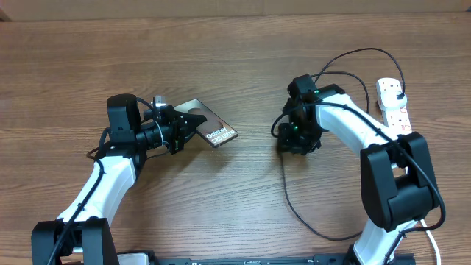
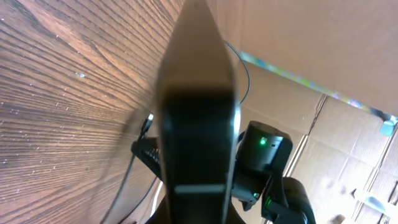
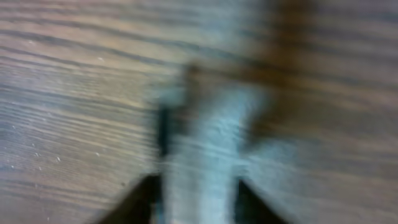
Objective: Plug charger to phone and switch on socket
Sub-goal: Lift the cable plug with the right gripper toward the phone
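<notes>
Phone [image 1: 217, 129] is pinched in my left gripper [image 1: 185, 126], left of the table's [image 1: 243, 44] middle; my right gripper [image 1: 298, 140], I cannot tell.

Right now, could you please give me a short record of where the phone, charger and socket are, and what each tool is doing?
phone: left of centre, lettered face towards the overhead camera, gripped by the middle of a long side
left tool: shut on phone
right tool: pointing down at the table, right of centre; open or shut unclear
charger: black cable looping around the right arm, not joined to the phone
socket: white strip at the far right
right wrist view: too blurred to read
</notes>
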